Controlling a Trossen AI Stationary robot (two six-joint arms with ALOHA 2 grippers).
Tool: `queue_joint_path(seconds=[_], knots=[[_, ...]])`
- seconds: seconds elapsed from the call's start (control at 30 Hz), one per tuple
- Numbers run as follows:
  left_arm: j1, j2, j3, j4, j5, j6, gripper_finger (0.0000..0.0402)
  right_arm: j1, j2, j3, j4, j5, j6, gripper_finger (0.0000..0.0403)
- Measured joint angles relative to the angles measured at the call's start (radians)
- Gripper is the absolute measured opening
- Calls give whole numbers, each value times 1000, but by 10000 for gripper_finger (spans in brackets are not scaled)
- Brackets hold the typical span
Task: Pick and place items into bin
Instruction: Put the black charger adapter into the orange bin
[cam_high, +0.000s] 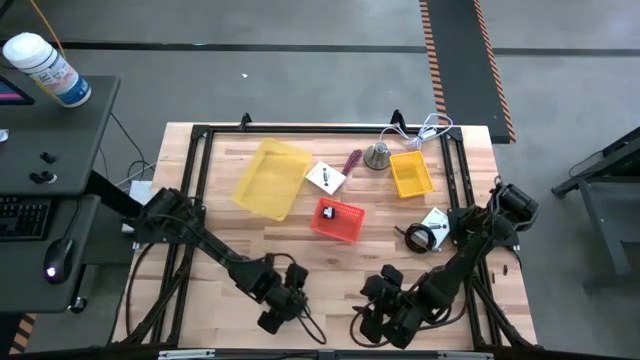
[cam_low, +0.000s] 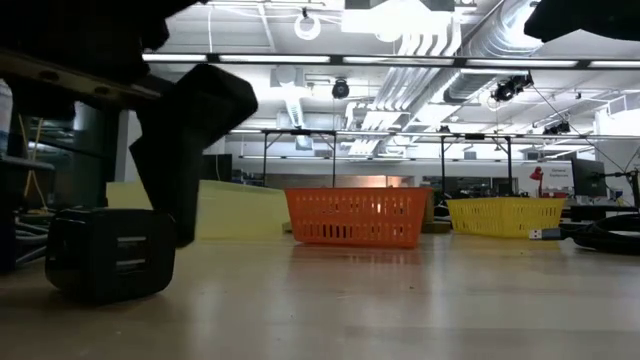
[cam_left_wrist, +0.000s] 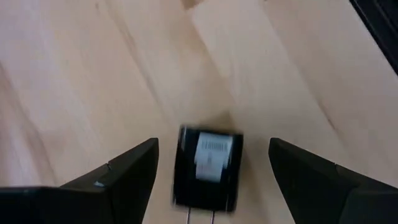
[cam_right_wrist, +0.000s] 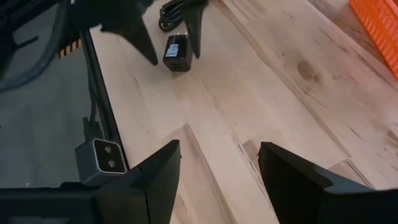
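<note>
Now the left hand (cam_left_wrist: 211, 180) hangs low at the near edge of the table (cam_high: 340, 290), fingers spread wide with the small black charger block (cam_left_wrist: 207, 168) lying flat between them — nothing gripped yet. Its white label faces up and its two prongs point back toward the wrist. In the low view the block (cam_low: 110, 252) rests on the wood with one dark finger just beside it. To do this well: keep the block centred in the gap, go down until the fingertips flank its long sides, then close squarely so it doesn't twist or skid on the smooth wood.

The right hand (cam_right_wrist: 217, 168) waits close by on the near right, open too and holding nothing, looking across at the block.

Farther off sit the bins — the orange basket (cam_high: 338, 220) mid-table looks the closest drop, with a yellow tray (cam_high: 270, 178) and a small yellow basket (cam_high: 411, 174) beyond. A coiled black cable (cam_high: 418, 237) and a white card (cam_high: 325, 177) lie loose on the wood.
</note>
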Motion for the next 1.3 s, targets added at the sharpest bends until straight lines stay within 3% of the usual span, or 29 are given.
queue_joint_path(seconds=[0.2, 0.57, 0.73, 0.9, 1.0, 1.2, 1.3], knots=[[0, 9, -1, -49, -8, -7, 261, 0, 0, 0, 7, 1, -10, 206], [0, 9, -1, -47, -11, -27, 115, 0, 0, 0, 7, 11, -25, 206], [5, 9, -1, -36, -20, -130, 118, 0, 0, 0, 7, 11, -26, 206], [30, -16, -1, -49, -51, -209, 169, 19, 0, 0, 8, 0, -10, 206], [70, -49, -1, -44, -76, -214, 179, 39, 0, 0, 6, 0, 7, 206], [177, -84, 72, -93, -95, -112, 140, 53, 0, 0, 2, 2, 19, 206], [228, -84, 146, -144, -44, 2, 109, 50, 0, 0, 4, 2, 19, 206]])
